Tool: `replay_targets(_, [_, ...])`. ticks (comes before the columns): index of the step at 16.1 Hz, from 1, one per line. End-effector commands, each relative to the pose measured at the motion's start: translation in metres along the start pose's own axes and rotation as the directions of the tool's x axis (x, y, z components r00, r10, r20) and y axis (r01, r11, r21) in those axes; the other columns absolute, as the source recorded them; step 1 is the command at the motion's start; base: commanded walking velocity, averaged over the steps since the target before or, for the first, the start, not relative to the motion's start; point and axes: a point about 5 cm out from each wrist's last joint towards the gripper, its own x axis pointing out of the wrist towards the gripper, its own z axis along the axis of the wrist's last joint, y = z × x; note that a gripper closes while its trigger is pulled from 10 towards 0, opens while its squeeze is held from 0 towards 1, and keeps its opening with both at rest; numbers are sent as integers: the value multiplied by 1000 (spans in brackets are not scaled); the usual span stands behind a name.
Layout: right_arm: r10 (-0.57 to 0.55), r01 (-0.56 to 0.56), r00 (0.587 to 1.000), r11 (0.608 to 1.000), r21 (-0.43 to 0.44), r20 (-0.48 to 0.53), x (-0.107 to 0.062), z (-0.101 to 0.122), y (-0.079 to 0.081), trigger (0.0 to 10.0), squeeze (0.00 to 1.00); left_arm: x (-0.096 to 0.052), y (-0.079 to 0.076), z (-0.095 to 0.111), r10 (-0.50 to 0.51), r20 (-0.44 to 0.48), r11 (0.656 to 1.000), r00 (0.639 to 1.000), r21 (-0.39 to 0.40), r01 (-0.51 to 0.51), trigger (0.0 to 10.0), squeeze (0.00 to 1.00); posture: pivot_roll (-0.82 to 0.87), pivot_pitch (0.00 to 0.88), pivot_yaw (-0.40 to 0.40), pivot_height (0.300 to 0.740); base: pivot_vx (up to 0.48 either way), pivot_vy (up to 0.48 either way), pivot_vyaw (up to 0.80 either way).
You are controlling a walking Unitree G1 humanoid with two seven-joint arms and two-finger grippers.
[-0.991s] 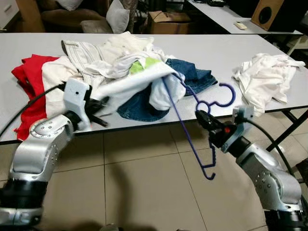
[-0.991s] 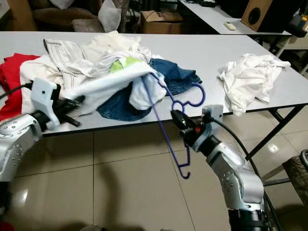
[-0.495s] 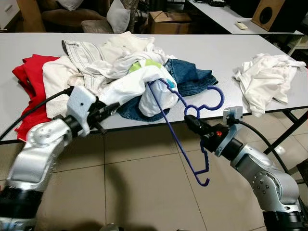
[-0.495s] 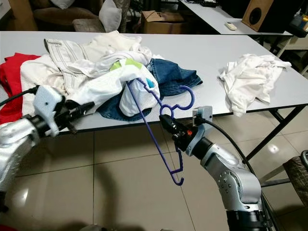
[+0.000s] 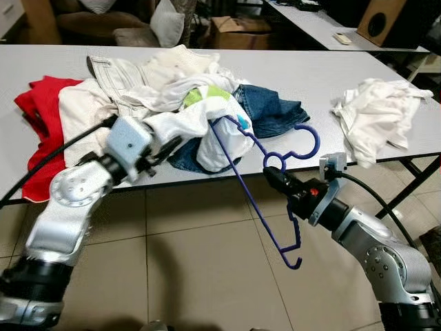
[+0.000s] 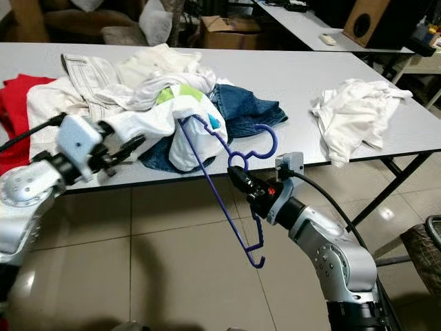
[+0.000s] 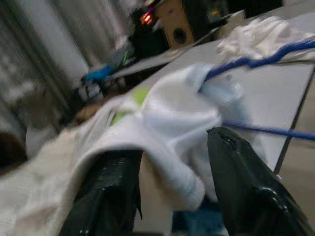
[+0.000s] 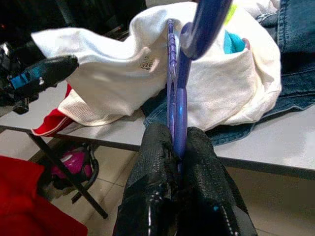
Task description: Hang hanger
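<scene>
**A:** How far along are you, by your reckoning?

**B:** Partway, I'd judge; your blue hanger is in hand, and one of its arms is already inside the white T-shirt, which lies bunched at the near edge of the white table; the other arm slopes down off the table towards the tiled floor, bare; the hook curls up just above your right gripper.

**A:** So what's left?

**B:** The shirt still has to be drawn over that bare arm and squared on the hanger; only then can you carry it off to hang; no rail or rod is to be seen from here.

**A:** And my right arm?

**B:** It reaches up from below the table edge, forearm rising towards the hanger's neck; in the right wrist view its fingers are pressed together on the blue wire just under the hook, so the grip looks firm.

**A:** The left?

**B:** Your left gripper comes in from the opposite side, elbow bent, level with the tabletop; the left wrist view shows its fingers spread with a fold of the white shirt between them; they look to be holding it loosely rather than clamped on it.

**A:** Anything in the way?

**B:** The shirt rests on the blue jeans and against the cream garments; a red one lies on your left and a separate white heap well apart on the right; mind you lift your shirt alone.
</scene>
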Motion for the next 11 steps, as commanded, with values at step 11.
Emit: replay_targets(11, [12, -12, 1000, 1000, -22, 6, 1, 4, 4, 10000, 0, -65, -19, -33, -417, -227, 889, 880, -305, 342, 10000, 1000, -118, 0, -96, 740, 0, 0, 0])
